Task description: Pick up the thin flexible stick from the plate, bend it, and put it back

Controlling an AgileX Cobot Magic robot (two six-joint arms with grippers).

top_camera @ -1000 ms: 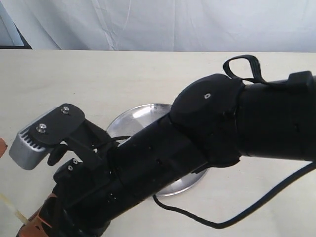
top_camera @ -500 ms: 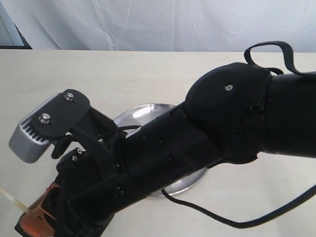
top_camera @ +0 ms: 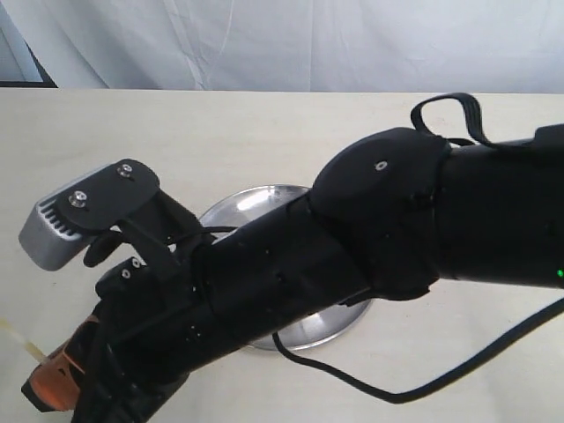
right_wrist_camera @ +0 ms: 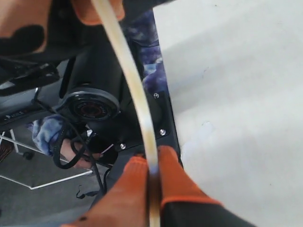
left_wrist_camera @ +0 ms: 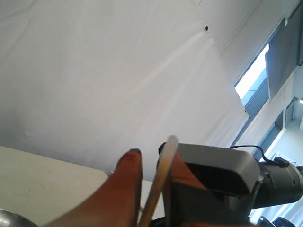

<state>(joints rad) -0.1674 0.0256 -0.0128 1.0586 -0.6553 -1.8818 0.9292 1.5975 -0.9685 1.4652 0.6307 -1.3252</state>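
The thin flexible stick (right_wrist_camera: 137,90) is a pale yellow strand, curved in an arc between both grippers. My right gripper (right_wrist_camera: 151,163) is shut on one end, its orange fingers (right_wrist_camera: 177,184) pinching it. The other end runs between the orange fingers (left_wrist_camera: 128,189) of my left gripper (left_wrist_camera: 154,158), its tip poking out past them. In the exterior view only a short piece of the stick (top_camera: 19,340) shows at the lower left, next to the right gripper (top_camera: 55,388). The silver plate (top_camera: 251,204) lies mostly hidden under the right arm. The left gripper is outside that view.
The black right arm (top_camera: 379,229) crosses the table (top_camera: 220,132) from the right to the lower left, over the plate. Its cable (top_camera: 370,392) loops over the table in front. A white cloth (top_camera: 308,44) hangs behind the table.
The right arm's elbow swung right, then back left. The wrist and the visible piece of stick have risen slightly at the lower left.
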